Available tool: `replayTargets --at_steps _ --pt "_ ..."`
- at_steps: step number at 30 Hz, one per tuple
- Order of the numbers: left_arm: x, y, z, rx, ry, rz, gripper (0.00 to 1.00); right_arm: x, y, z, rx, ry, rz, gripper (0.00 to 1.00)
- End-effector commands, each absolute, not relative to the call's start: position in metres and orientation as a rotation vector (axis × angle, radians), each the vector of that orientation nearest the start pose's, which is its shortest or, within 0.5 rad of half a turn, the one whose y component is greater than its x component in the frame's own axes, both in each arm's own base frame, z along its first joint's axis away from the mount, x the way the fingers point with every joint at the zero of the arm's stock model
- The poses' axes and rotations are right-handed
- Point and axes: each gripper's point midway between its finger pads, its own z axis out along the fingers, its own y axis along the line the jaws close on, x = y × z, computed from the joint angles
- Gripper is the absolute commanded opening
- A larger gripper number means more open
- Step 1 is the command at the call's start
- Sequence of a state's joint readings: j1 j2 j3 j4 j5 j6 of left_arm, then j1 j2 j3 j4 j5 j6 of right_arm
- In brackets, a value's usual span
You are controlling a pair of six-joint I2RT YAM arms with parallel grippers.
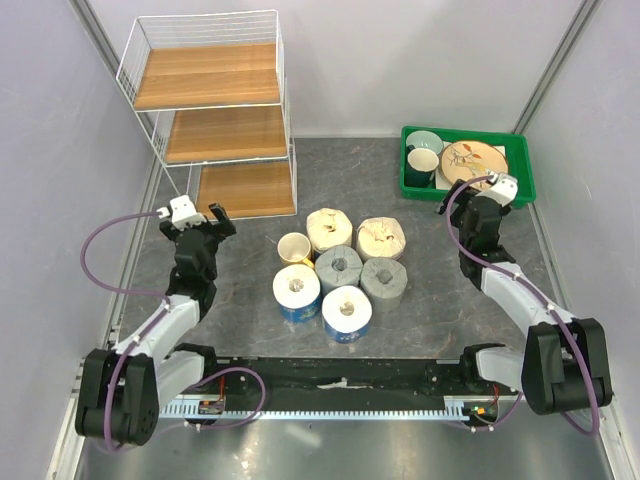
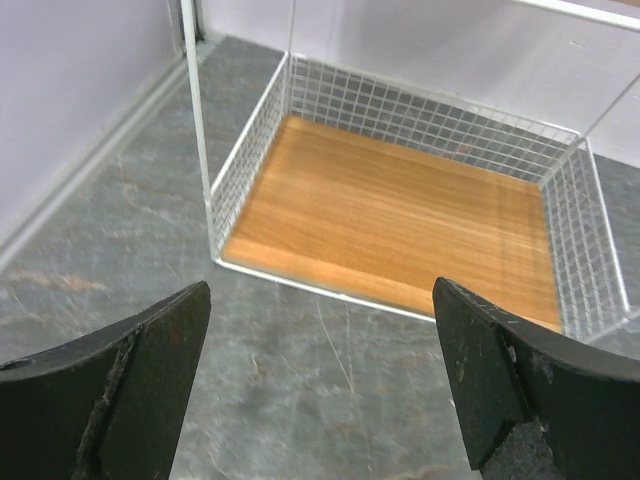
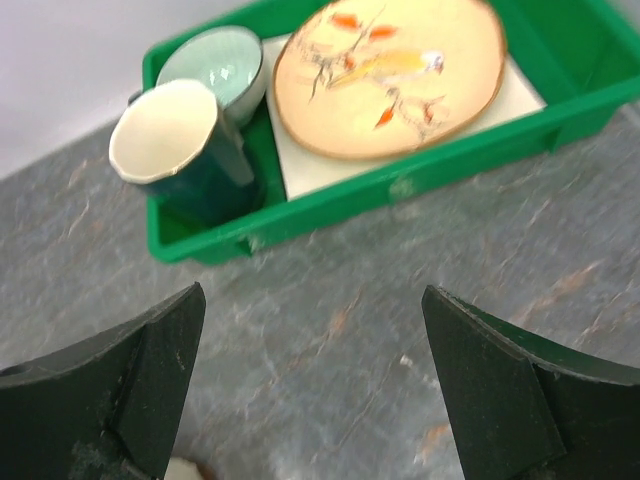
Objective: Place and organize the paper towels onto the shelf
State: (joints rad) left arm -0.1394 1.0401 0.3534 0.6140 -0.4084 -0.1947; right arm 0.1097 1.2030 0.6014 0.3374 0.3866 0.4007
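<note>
Ahead of the left gripper (image 2: 320, 300), fingers spread wide, bare grey stone-patterned tabletop (image 2: 330, 385) right up to the white wire rack with three stepped wooden boards (image 1: 215, 120); lowest board (image 2: 400, 215) open at the front, walled by mesh at both sides and the back; thin upright wire post (image 2: 197, 120) at its left front corner. Mid-table, a tight cluster: two cream printed plastic-wrapped rolls (image 1: 328, 230), two grey rolls (image 1: 338, 267), two white-and-blue rolls (image 1: 297, 290), touching or nearly so, small yellow mug (image 1: 294, 247) wedged at the left edge; no finger room between neighbours, free only round the outside and from above; bare strip between cluster and rack. Before the right gripper (image 3: 313, 300), likewise spread, bare table, then the near wall of the green plastic tray (image 3: 400, 190) holding dishes.
</note>
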Motion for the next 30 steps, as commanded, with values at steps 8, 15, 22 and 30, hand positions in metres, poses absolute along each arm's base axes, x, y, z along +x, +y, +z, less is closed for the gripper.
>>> replayTargets --at_steps 8,15,22,30 --pt "0.347 -0.063 0.195 -0.307 1.670 -0.381 0.99 0.390 0.034 0.183 0.491 1.913 0.219 0.98" --pt "0.356 -0.132 0.201 -0.093 1.791 -0.407 1.00 0.374 0.034 0.197 0.501 1.868 0.259 0.98" --pt "0.365 -0.189 0.203 0.000 1.856 -0.459 0.99 0.360 0.039 0.197 0.460 1.884 0.282 0.98" --pt "0.360 -0.250 0.184 0.157 1.943 -0.425 0.99 0.352 0.036 0.191 0.452 1.904 0.256 0.98"
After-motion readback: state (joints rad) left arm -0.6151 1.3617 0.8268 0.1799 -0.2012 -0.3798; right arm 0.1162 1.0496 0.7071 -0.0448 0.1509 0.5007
